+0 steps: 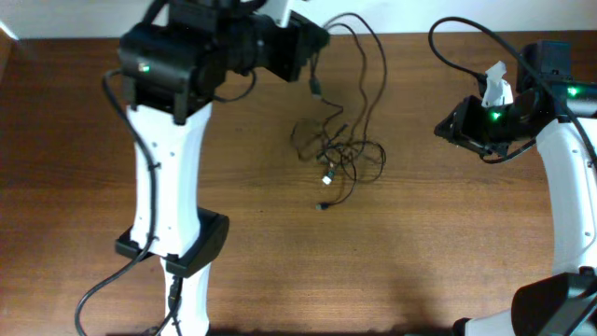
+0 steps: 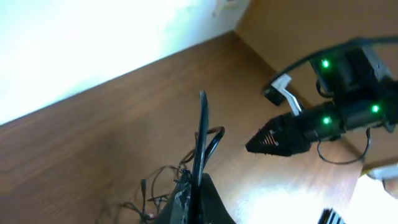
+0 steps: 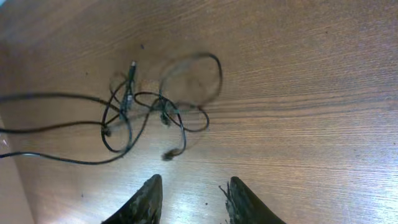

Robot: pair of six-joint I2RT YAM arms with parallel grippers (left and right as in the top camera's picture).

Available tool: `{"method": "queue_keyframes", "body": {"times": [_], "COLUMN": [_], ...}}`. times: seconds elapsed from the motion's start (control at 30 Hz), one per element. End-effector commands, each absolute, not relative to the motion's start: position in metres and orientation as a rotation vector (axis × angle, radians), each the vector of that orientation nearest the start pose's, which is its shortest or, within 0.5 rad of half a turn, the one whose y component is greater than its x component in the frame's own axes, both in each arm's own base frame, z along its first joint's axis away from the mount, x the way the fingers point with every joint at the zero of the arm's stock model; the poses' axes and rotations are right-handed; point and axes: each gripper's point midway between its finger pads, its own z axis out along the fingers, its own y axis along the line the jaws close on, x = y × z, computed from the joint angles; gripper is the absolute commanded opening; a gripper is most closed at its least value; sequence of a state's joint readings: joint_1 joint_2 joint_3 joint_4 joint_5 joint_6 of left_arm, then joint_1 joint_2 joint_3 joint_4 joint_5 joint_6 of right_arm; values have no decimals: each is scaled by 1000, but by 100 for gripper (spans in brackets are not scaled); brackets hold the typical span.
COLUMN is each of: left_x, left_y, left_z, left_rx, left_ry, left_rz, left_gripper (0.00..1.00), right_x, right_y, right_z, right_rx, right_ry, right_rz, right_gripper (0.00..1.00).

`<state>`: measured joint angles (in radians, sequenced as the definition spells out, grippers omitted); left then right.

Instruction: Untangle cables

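Two arms work over one brown wooden table [image 1: 420,261]: the left arm [image 1: 168,177] reaches across the top edge and the right arm [image 1: 569,177] comes in from the right side. The cables [image 1: 340,154] lie as one loose tangle near the middle of the table, between the two arms, with one long loop running up from the knot toward the left arm's end. The thin black strands cross one another too often to count the separate cables. Three plug tips [image 1: 328,177] can be made out from overhead: a pale one at the lower edge of the knot, a dark one just below it, and one dangling under the left arm's end. The left claw [image 2: 194,190] is closed, and one blurred black strand stands up from between its fingertips, so it grips a cable. The right claw [image 3: 195,180] has its two fingers parted with only bare table between them; it hangs near the tangle, apart from it.
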<state>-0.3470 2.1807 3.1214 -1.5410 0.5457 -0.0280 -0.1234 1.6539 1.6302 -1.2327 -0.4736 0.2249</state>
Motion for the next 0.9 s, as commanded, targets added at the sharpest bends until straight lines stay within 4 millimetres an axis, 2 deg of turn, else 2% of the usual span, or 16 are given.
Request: {"method": "queue_keyframes", "body": {"times": [0.0,0.03,0.13,0.2,0.27,0.33,0.43,0.67,0.7,0.73,0.77,0.8,0.87], "left_x": [383,384,397,410,422,432,433,436,436,437,440,442,446], "left_y": [-207,-199,-156,-141,-120,-101,-93,-91,-89,-87,-83,-80,-79], "left_z": [460,456,427,408,387,345,287,181,171,160,155,156,172], "left_rx": [517,493,330,267,191,128,102,91,86,78,92,112,146], "left_ry": [2083,2107,2253,2323,2397,2539,2734,2955,2972,2982,2976,2967,2926], "left_rz": [-830,-821,-669,-595,-445,-300,-217,-167,-164,-161,-158,-158,-161], "left_gripper": [0,0,0,0,0,0,0,0,1,10,54,82,96], "right_x": [363,363,363,361,362,361,361,360,359,356,354,353,354], "right_y": [38,38,38,38,38,38,38,38,38,37,35,35,35], "right_z": [219,219,219,218,218,218,218,217,217,215,213,213,213], "right_rx": [317,317,318,321,321,321,321,320,323,331,339,337,336], "right_ry": [2742,2742,2743,2749,2749,2750,2750,2757,2762,2777,2790,2793,2791], "right_rz": [702,702,702,703,703,701,702,702,698,687,669,666,665], "right_gripper": [37,38,38,38,38,38,38,39,38,38,38,38,38]}}
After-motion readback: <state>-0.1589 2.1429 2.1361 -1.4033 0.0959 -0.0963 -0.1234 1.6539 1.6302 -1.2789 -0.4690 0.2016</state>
